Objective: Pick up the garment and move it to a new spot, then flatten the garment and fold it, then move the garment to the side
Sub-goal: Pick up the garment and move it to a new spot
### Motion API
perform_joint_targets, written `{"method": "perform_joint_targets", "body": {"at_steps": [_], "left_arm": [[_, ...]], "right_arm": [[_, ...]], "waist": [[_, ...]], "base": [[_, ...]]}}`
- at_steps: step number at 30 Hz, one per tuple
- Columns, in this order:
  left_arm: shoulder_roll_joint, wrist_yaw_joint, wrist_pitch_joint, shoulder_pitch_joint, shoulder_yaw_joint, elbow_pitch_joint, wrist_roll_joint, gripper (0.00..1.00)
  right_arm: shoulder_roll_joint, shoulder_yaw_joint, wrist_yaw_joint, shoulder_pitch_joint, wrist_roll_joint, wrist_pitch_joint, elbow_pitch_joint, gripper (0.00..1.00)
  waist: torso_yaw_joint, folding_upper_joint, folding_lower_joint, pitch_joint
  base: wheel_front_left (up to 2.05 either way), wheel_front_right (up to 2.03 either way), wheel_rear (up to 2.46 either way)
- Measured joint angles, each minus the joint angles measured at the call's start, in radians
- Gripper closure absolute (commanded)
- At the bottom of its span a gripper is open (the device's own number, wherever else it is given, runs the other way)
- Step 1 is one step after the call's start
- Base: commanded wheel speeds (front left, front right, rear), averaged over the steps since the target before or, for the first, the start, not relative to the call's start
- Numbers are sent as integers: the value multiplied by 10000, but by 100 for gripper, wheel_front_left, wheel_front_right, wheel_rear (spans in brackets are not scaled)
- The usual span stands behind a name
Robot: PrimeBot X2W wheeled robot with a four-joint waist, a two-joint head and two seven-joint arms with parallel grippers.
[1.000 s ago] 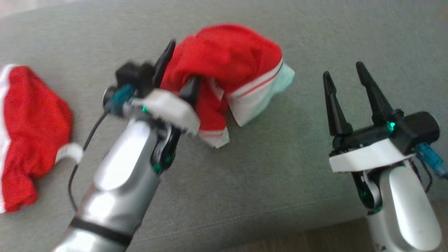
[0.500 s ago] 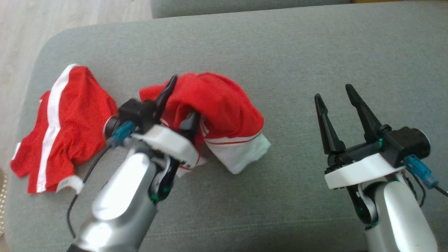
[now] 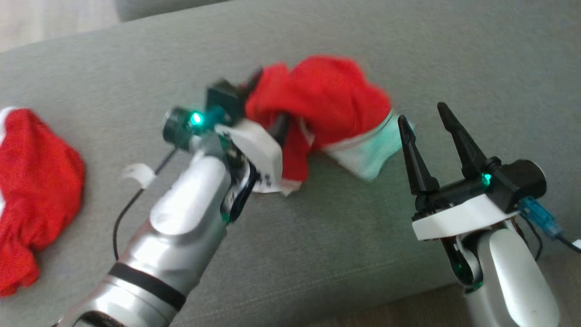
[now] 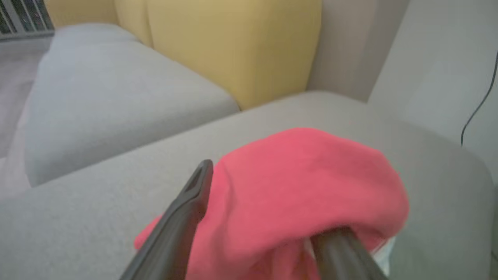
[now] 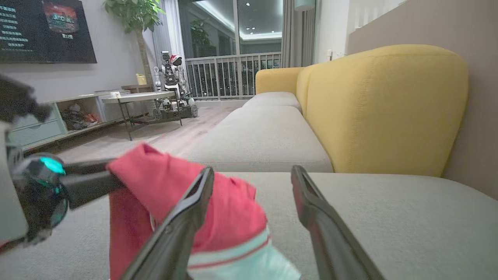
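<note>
The garment [image 3: 336, 100] is red with a white, red-striped hem, and it is bunched in a heap. It lies draped over the spread fingers of my left gripper [image 3: 270, 102], above the grey sofa seat [image 3: 363, 236]. In the left wrist view the garment [image 4: 311, 175] covers the tip of one finger, while the other finger [image 4: 194, 190] is bare. My left gripper [image 4: 268, 198] is open, its jaws wide apart under the cloth. My right gripper [image 3: 422, 113] stands open just right of the hem with nothing between its fingers. From the right wrist, the garment [image 5: 175, 186] hangs left of my right gripper [image 5: 253, 171].
A second red garment with white trim [image 3: 36, 181] lies crumpled at the seat's left end. The sofa's front edge and wooden floor [image 3: 408, 313] run along the bottom right. A yellow backrest [image 5: 381, 109] stands behind the seat, and more grey cushions [image 5: 264, 132] extend beyond it.
The camera has shifted between frames. My left gripper has carried the draped garment to the right, so its hem is now close to my right gripper. Both grippers stay open.
</note>
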Motion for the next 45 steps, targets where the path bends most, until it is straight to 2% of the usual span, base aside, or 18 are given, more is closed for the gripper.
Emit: {"method": "perform_joint_targets", "body": {"at_steps": [5, 9, 16, 21, 24, 28, 29, 32, 35, 37, 40, 45], "left_arm": [[-10, -738, 838, -22, -1091, 1684, 291, 0], [-25, -1139, 1164, -52, -1570, 2253, 337, 0], [15, -1383, 1030, -65, -1799, 2266, 334, 0], [424, -1538, 922, 163, -1883, 1352, 136, 0], [892, -1143, 512, 779, -1446, 447, -209, 0], [1590, -309, -136, 1992, -644, -840, -690, 0], [1590, -309, -136, 1992, -644, -840, -690, 0], [1988, 464, -571, 3065, 36, -1785, -876, 0], [2288, 965, -734, 4503, 729, -2963, -894, 0], [2274, 1037, -734, 4897, 1053, -3444, -769, 0], [1910, 1081, -746, 6161, 2286, -5189, 297, 0], [1020, 316, -746, 7455, 3235, -5962, 1266, 0]], "right_arm": [[-2, 36, 0, -62, 104, -105, 121, 0], [-2, -23, 0, -60, 105, -192, 228, 0], [-2, -230, 0, 38, 100, -240, 372, 0], [0, -332, 0, 69, 73, -276, 464, 0], [0, -456, 0, 209, 61, -274, 458, 0], [2, -535, 0, 718, -92, -180, 424, 0], [2, -535, 0, 718, -92, -180, 424, 0], [2, -546, 0, 1043, -314, -67, 330, 0], [13, -777, 0, 1494, -453, 104, 174, 0], [13, -853, 0, 1642, -453, 107, 142, 0], [19, -1011, 0, 2168, -407, 150, 161, 0], [21, -1030, 0, 2427, -171, 132, 322, 0]], "waist": [[-425, 0, 0, 236], [-394, 0, 0, 241], [193, 0, 0, -51], [810, 0, 0, -408], [1161, 0, 0, -689], [1615, 0, 0, -1072], [1615, 0, 0, -1072], [1921, 0, 0, -1330], [2250, 0, 0, -1585], [2325, 0, 0, -1635], [2501, 0, 0, -1803], [2457, 0, 0, -1873]], "base": [[0, 0, 0], [0, 0, 0], [0, 0, 0], [0, 0, 0], [0, 0, 0], [0, 0, 0], [0, 0, 0], [0, 0, 0], [0, 0, 0], [0, 0, 0], [0, 0, 0], [0, 0, 0]]}}
